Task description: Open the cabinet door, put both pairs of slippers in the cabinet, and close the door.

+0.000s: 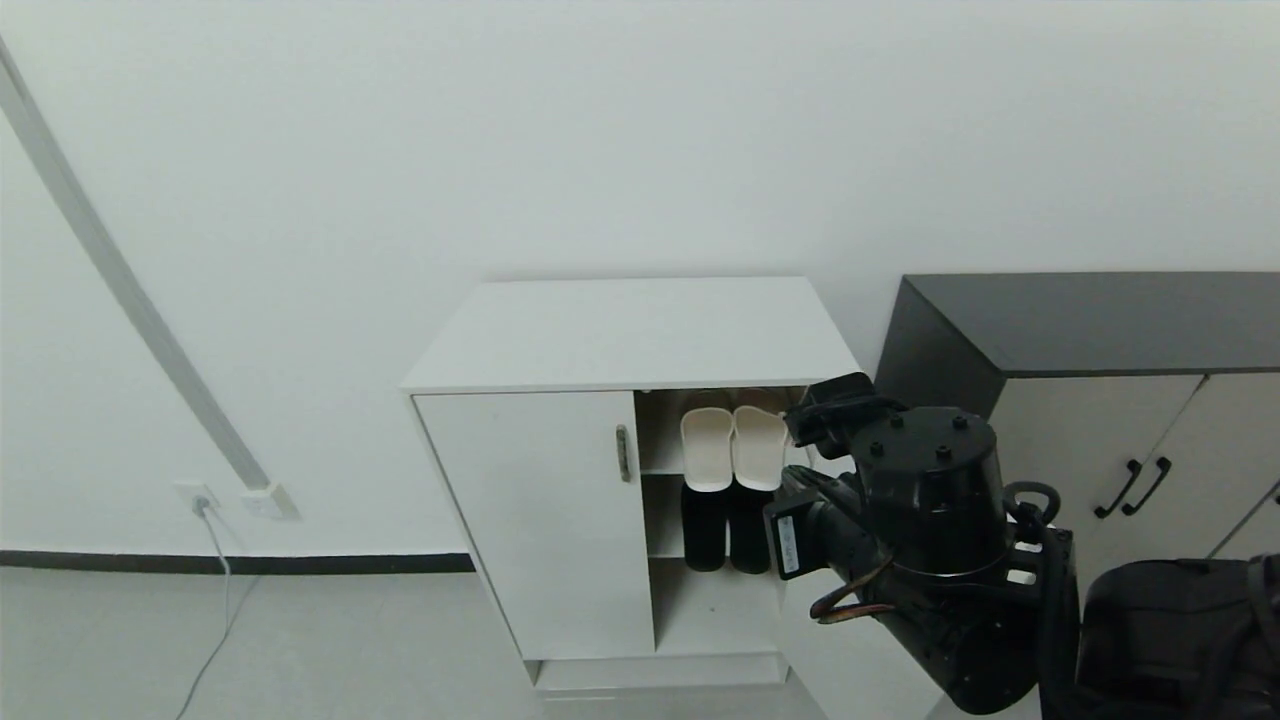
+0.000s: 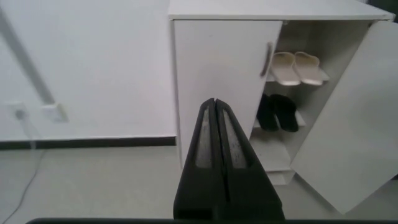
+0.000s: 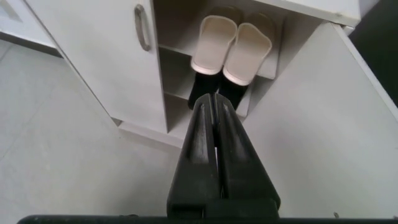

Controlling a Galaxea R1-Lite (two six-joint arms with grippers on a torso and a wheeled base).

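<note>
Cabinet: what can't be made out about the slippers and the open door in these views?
Open door: outer face and handle unseen; the right arm covers most of it in the head view, the left wrist view's edge cuts it off.
Black slippers: the right tool covers much of them in the right wrist view; elsewhere too dark for detail.

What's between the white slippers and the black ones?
A shelf board; the white slippers lie on it, the black slippers below, in the head view.
</note>
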